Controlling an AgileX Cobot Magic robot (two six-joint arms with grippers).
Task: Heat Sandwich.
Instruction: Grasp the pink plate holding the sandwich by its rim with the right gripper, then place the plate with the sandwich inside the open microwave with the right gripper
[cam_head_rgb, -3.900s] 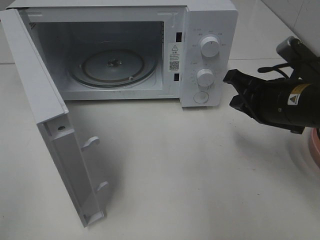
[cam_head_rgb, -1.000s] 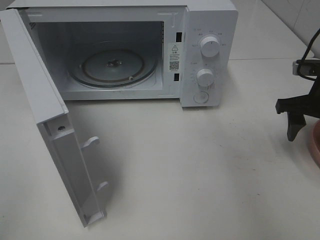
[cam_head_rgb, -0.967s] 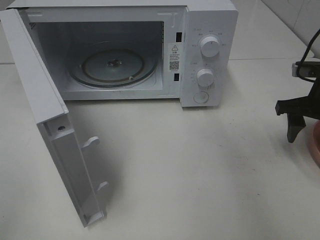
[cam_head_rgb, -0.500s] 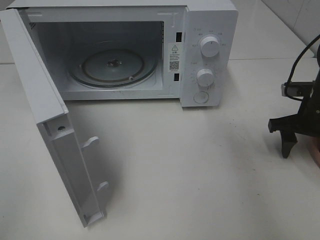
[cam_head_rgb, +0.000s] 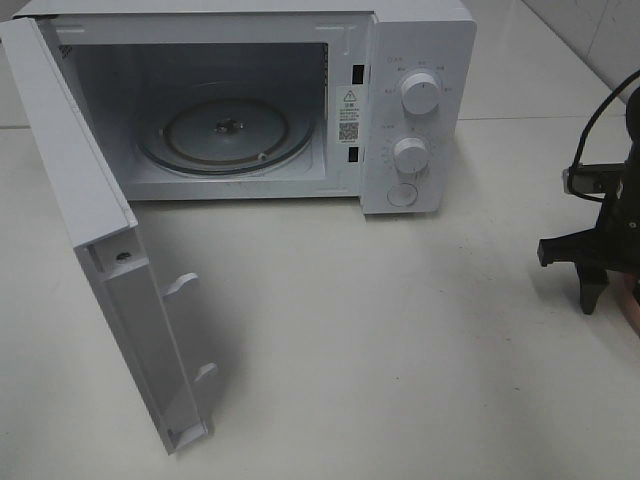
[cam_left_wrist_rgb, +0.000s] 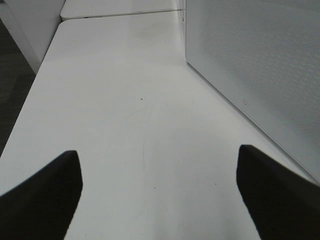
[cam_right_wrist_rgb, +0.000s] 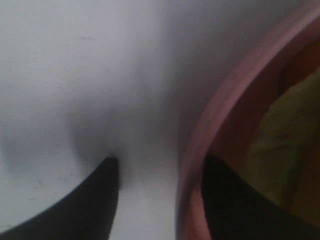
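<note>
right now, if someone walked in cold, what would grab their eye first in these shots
The white microwave fills the upper left of the high view, with its door swung wide open on the left and the glass turntable bare inside. Next comes the far right edge, where the right gripper stands with one finger on either side of the rim of the pink plate. A yellowish blur of the sandwich lies on that plate.

The two dark fingers (cam_right_wrist_rgb: 85, 205) of the right tool (cam_right_wrist_rgb: 160, 160) stand apart, one over the white surface (cam_right_wrist_rgb: 75, 60) and the other inside the rim of the pink plate (cam_right_wrist_rgb: 200, 130), near the blurred, pale yellowish-green sandwich (cam_right_wrist_rgb: 290, 125) lying on that plate.
</note>
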